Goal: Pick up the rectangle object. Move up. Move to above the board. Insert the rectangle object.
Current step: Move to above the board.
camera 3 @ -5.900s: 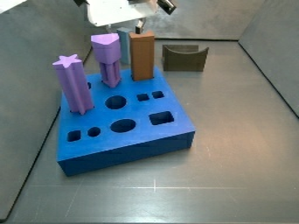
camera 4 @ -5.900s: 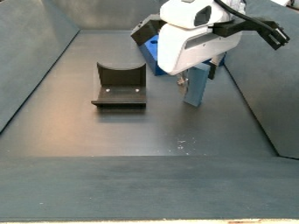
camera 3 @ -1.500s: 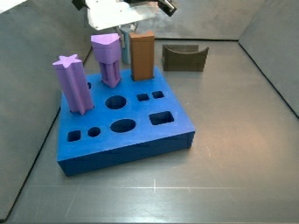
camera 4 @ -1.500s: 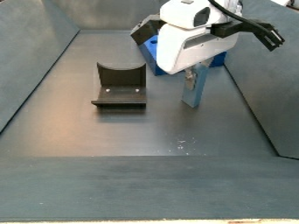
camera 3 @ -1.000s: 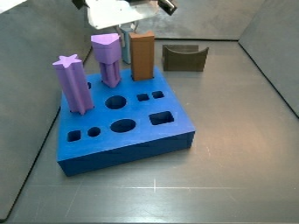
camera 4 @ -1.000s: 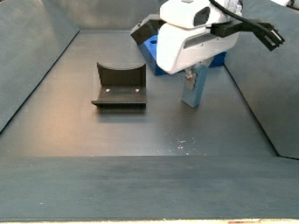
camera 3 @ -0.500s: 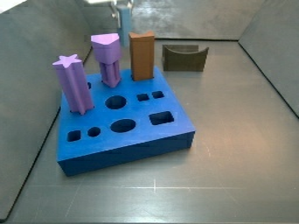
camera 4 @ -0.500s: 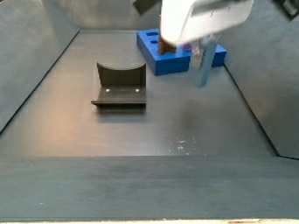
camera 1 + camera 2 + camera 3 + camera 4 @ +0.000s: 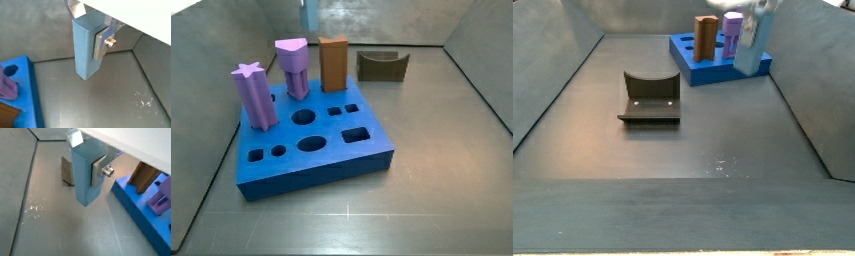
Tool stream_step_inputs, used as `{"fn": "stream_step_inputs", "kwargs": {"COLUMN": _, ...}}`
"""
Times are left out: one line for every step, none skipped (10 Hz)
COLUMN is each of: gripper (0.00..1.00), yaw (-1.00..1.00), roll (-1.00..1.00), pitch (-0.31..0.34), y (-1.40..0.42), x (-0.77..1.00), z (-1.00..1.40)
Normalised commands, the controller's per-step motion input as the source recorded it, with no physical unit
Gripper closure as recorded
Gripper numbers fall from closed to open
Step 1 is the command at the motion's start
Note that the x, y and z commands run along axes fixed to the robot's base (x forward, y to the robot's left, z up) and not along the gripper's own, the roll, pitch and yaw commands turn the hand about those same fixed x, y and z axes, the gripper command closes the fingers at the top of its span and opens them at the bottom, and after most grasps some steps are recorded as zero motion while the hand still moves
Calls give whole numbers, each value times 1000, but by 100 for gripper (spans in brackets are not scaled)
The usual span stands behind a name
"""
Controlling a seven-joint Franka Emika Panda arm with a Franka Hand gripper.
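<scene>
My gripper [image 9: 87, 36] is shut on the rectangle object [image 9: 85, 50], a tall grey-blue peg. A silver finger [image 9: 100, 42] presses its side; both wrist views show this [image 9: 85, 175]. The peg hangs upright, clear of the grey floor. In a side view only its lower end [image 9: 310, 12] shows at the top edge, behind the board [image 9: 305, 175]. In a side view the peg [image 9: 755, 42] hangs blurred next to the blue board [image 9: 707, 72]. The gripper body is out of one side view but still shows at the top edge of the other.
On the board stand a purple star peg [image 9: 254, 95], a purple peg [image 9: 294, 65] and an orange-brown peg [image 9: 333, 62]; several holes are open. The fixture [image 9: 381, 66] stands on the floor beyond the board, also in a side view [image 9: 649, 97]. Grey walls surround the floor.
The gripper has risen with the grey-blue peg. The peg left the floor, and the gripper body went out of the top of one side view.
</scene>
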Motion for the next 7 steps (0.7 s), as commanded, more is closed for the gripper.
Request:
{"fn": "stream_step_inputs", "kwargs": {"gripper": 100, "yaw": -41, "roll": -84, "pitch": 72, "y": 15, "x": -73, "z": 1000}}
{"fn": "stream_step_inputs", "kwargs": {"gripper": 100, "yaw": -39, "roll": -57, "pitch": 96, "y": 17, "x": -68, "z": 1000}}
{"fn": "stream_step_inputs", "kwargs": {"gripper": 100, "yaw": -35, "roll": -31, "pitch": 113, "y": 19, "x": -63, "z": 1000}}
{"fn": "stream_step_inputs", "kwargs": {"gripper": 100, "yaw": -27, "roll": 1, "pitch": 126, "y": 22, "x": -59, "z": 1000}}
{"fn": "stream_step_inputs", "kwargs": {"gripper": 100, "yaw": -20, "roll": 22, "pitch": 126, "y": 24, "x": -56, "z": 1000}}
{"fn": "stream_step_inputs", "kwargs": {"gripper": 100, "yaw": -13, "roll": 32, "pitch": 128, "y": 24, "x": -53, "z": 1000}}
{"fn": "stream_step_inputs", "kwargs": {"gripper": 100, "yaw": 0, "roll": 56, "pitch": 140, "y": 27, "x": -46, "z": 1000}}
